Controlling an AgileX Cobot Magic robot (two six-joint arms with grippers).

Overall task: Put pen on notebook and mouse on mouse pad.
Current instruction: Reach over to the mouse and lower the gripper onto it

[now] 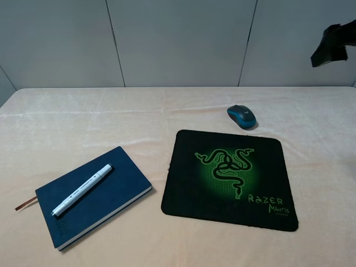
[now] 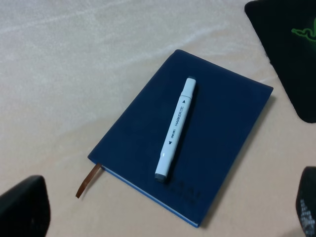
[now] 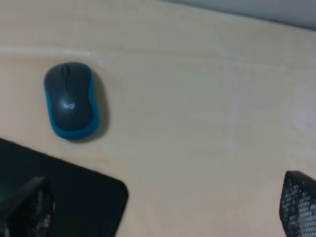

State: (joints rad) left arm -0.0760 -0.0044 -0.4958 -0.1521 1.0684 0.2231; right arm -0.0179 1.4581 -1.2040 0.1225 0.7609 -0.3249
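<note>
My left gripper (image 2: 165, 207) hangs above the table. Its two dark fingers (image 2: 22, 212) are spread wide at the edges of the wrist view, and nothing is held between them. Below that gap lies the navy notebook (image 2: 227, 108), closed and cover up, with the white marker pen (image 2: 175, 129) resting on it. The marker pen lies slantwise across the cover, wholly inside its edges. It has a white cap at each end and the word "MARKER" printed along the barrel. A brown ribbon bookmark (image 2: 88, 180) sticks out of the notebook at one corner and trails onto the cream tablecloth (image 2: 74, 74).

My right gripper (image 3: 162, 212) is also empty, with its mesh-textured fingers set well apart, and it hovers clear of the table. Beyond them sits the mouse (image 3: 70, 101), dark grey on top with teal sides, a scroll wheel and a small "logi" logo. It rests on the bare cloth near a rounded corner of the black Razer mouse pad (image 3: 74, 197), with a strip of cloth between the two, so they do not touch.

From the high camera, the mouse sits just past the pad's far edge, toward its right half. The pad lies flat to the right of the notebook, its green snake emblem and lettering facing up. A dark part of my right arm (image 1: 332, 44) shows high at the upper right, against the grey wall panels (image 1: 178, 39).
</note>
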